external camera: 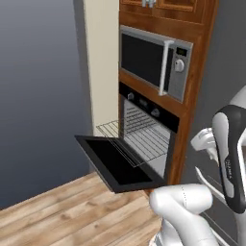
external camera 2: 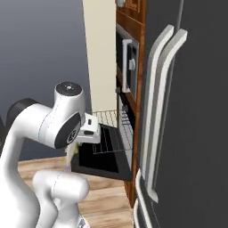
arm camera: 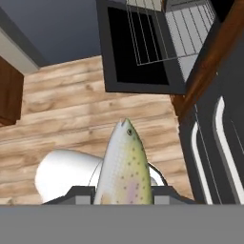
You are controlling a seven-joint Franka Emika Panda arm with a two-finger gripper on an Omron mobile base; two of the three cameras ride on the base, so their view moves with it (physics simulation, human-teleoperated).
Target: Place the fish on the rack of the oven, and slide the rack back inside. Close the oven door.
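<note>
Silvery, speckled and tan-tinged, the fish (arm camera: pixel 125 167) sits pinched between the gripper (arm camera: pixel 123 193) fingertips, head pointing away from the hand, above the wood floor (arm camera: pixel 71 114). Ahead, the oven door (external camera: pixel 115 166) lies folded down flat — the rack (external camera: pixel 137 137) is pulled partway out over it from the oven (external camera: pixel 153 120), below the microwave (external camera: pixel 153 60).

Fish (arm camera: pixel 125 169): smooth, glossy skin, silvery-grey with a tan tinge and dark speckles. Rack (external camera: pixel 139 138): thin silvery metal wire. Oven door (external camera: pixel 115 164): matt black frame, dark glass panel. Floor (external camera: pixel 72 214): light wood planks with visible grain. Cabinetry (external camera: pixel 192 91): brown wood, satin finish.
</note>
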